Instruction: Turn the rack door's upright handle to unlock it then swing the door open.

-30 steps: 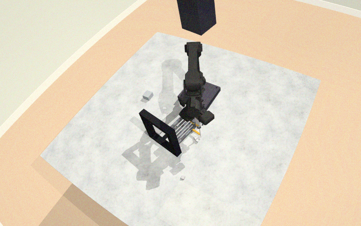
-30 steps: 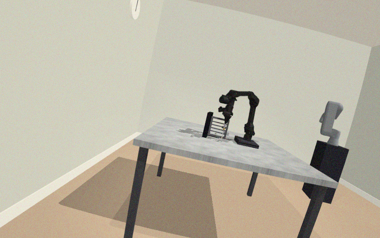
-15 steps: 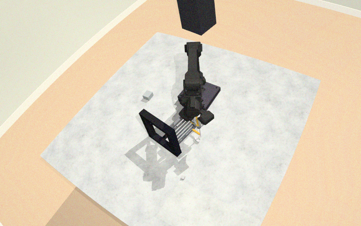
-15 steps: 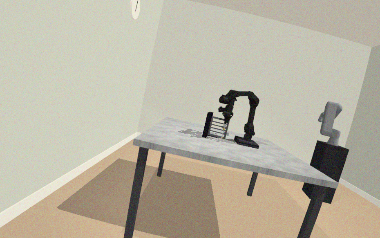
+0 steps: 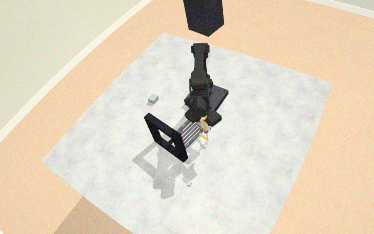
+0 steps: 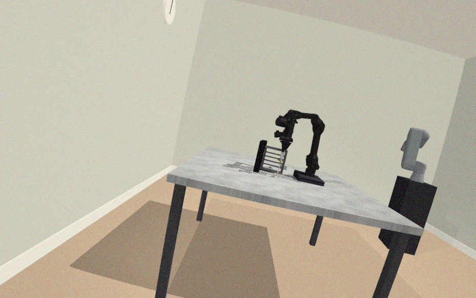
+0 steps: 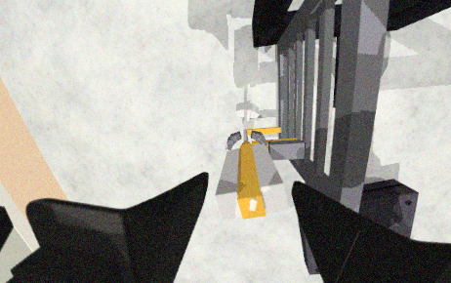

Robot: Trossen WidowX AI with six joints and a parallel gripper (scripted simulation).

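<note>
The largest thing is the marbled pale grey counter (image 5: 262, 138) (image 6: 245, 186) (image 7: 122, 98), standing on dark legs. Beyond one edge rises a tall black pedestal (image 5: 205, 16) (image 6: 409, 200), bearing a grey robot arm (image 6: 414, 149) in the exterior view.

The black WidowX arm (image 5: 199, 66) (image 6: 317, 133) climbs from its dark base plate (image 5: 220, 95) (image 6: 298, 175), bends over at the top and reaches down beside the rack. The rack's black rectangular frame (image 5: 162, 123) (image 6: 260, 156) (image 7: 270, 21) stands upright on the counter. Its grey barred door (image 5: 189, 137) (image 6: 272, 147) (image 7: 363, 88) juts out from the frame, well open, reaching toward the base plate.

The pincer (image 6: 284, 151) (image 7: 250, 182) points downward at the door's free side. Its two black fingers stand apart, clamped on nothing; from above, the arm's wrist hides their tips. The upright handle (image 5: 204, 124) (image 6: 280, 162) (image 7: 248, 181), grey with a yellow strip, is mounted beside the door's free edge. In the wrist view it appears between the fingertips, with pale gaps showing on both sides.

A light grey block (image 5: 153, 98) lies on the counter well apart from the door. Smallest is a whitish cube (image 5: 189, 184), past the frame's shadow.
</note>
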